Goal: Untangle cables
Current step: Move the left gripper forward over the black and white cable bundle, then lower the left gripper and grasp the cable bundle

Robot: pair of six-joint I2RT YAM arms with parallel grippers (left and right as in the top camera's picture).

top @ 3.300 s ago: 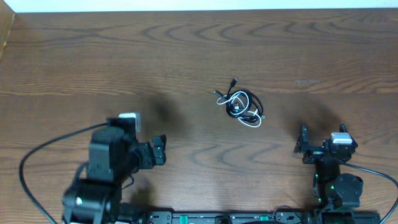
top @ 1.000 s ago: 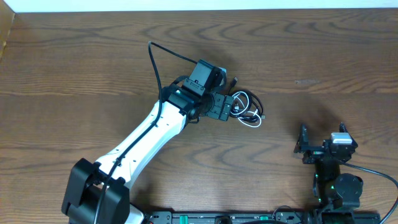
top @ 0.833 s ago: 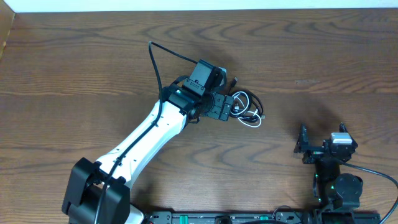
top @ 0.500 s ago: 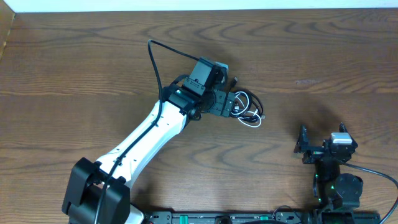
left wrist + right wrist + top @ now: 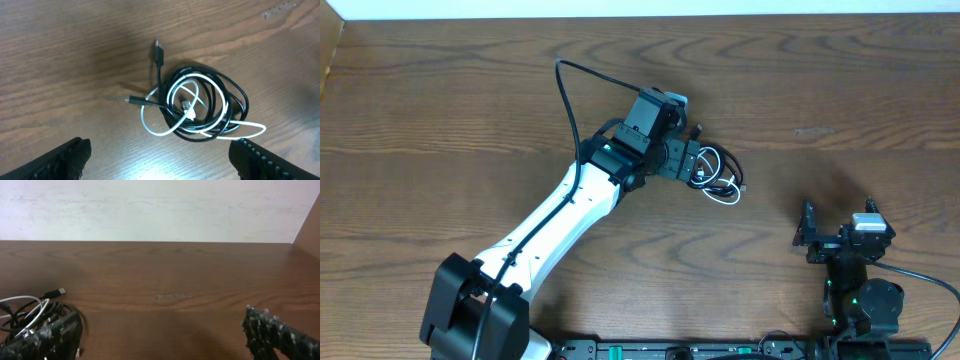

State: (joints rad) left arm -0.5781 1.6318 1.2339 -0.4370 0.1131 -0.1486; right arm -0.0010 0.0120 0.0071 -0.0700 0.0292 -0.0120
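A black cable (image 5: 235, 95) and a white cable (image 5: 150, 127) lie coiled together in one small knot on the wooden table, seen in the overhead view (image 5: 716, 172). Black plugs stick out at its upper left (image 5: 158, 51). My left gripper (image 5: 692, 160) is open, hovering just left of the knot; its fingertips frame the lower corners of the left wrist view (image 5: 160, 160). My right gripper (image 5: 807, 232) is open and empty at the front right, far from the knot. The knot also shows at the left edge of the right wrist view (image 5: 30, 311).
The wooden table (image 5: 440, 110) runs to a pale wall at the back (image 5: 150, 210). A thick black wire (image 5: 566, 95) arcs from the left arm. A faint scuff marks the table right of the knot (image 5: 812, 131).
My left arm swung from the front left out to the cable knot. In the last second it edged slightly back and right. The right arm has not moved.
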